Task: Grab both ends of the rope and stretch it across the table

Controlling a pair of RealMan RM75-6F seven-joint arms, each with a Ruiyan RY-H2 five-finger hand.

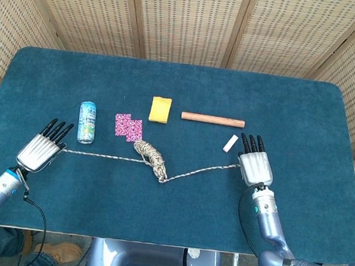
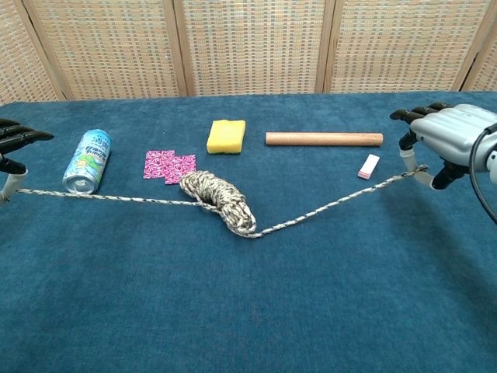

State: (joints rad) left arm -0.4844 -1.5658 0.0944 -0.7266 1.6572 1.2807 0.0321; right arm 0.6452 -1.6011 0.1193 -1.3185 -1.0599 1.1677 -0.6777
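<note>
A speckled rope (image 1: 152, 158) (image 2: 225, 203) runs across the blue table (image 1: 169, 203), with a small coiled bundle left in its middle. My left hand (image 1: 41, 148) (image 2: 12, 155) holds the rope's left end near the table's left side, only its fingertips showing at the chest view's edge. My right hand (image 1: 255, 164) (image 2: 446, 140) pinches the right end at the right. The left stretch runs nearly straight; the right stretch sags down to the bundle.
A drink can (image 1: 87, 122) (image 2: 85, 161) lies just behind the left stretch of rope. Pink patterned squares (image 1: 129, 127), a yellow sponge (image 1: 161, 109), a wooden dowel (image 1: 212, 119) and a small white block (image 1: 230, 143) sit behind the rope.
</note>
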